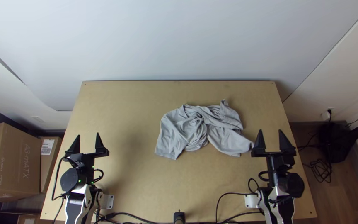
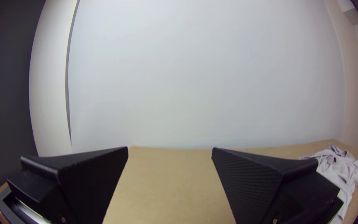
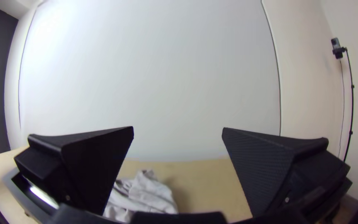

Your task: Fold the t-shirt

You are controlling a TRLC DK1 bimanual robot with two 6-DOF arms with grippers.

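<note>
While the t-shirt point(image 1: 193, 135) lies bunched and twisted on the surface point(image 1: 146, 182), the step in hand, as I judge it, is to open it out before any fold is made. Top view: the cloth sits a little beyond the middle, gathered at a central knot of creases point(image 1: 199, 117), with a broader panel point(image 1: 168, 137) toward my left side and a tapered end point(image 1: 237, 143) toward my right. My left hand point(image 1: 88, 135) is well apart from it; my right hand point(image 1: 270, 130) is near that end, though well above the surface. Both point away from the bases, roughly parallel, with fingers spread wide and holding nothing. To proceed well, I should lower each hand to an outer edge, pinch a single layer where possible, and draw the two sides apart gently, so that the knot loosens rather than tightens; a grip on several layers could drag the whole bundle.

Left wrist view: my two fingers stand wide apart, nothing between their pads, and the hand is aimed nearly level toward the wall point(image 2: 204, 74). Right wrist view: the pose is similar, the gap equally broad, the cloth lying lower, ungrasped. Each hand must therefore tilt downward before closing.
</note>
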